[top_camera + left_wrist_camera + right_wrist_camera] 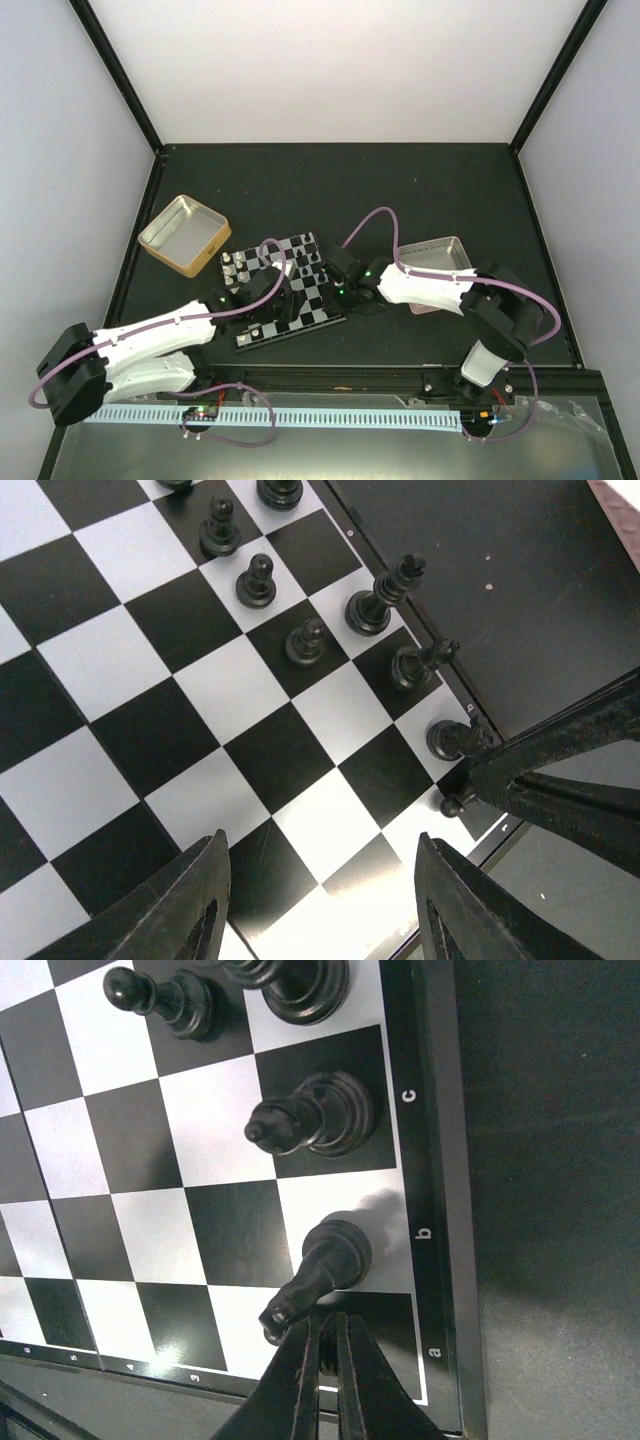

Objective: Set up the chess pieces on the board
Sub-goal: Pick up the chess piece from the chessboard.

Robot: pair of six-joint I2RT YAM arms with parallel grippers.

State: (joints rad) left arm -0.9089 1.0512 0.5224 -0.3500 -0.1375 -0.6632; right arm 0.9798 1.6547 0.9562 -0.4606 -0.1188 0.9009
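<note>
The board lies mid-table, and its checks fill the left wrist view. Black chess pieces stand along its right edge, and several more show in the right wrist view. Cream-white pieces stand along its left edge. My left gripper hangs open and empty over bare squares near the board's near right corner. My right gripper is at the corner square "a", shut on a small black piece whose knob pokes out under the fingers. A leaning black piece on square "b" touches them.
A gold square tin sits left of the board. A pink-rimmed tin sits to the right, under my right arm. The two grippers are close together over the board's right edge. Black cage posts stand at the table corners.
</note>
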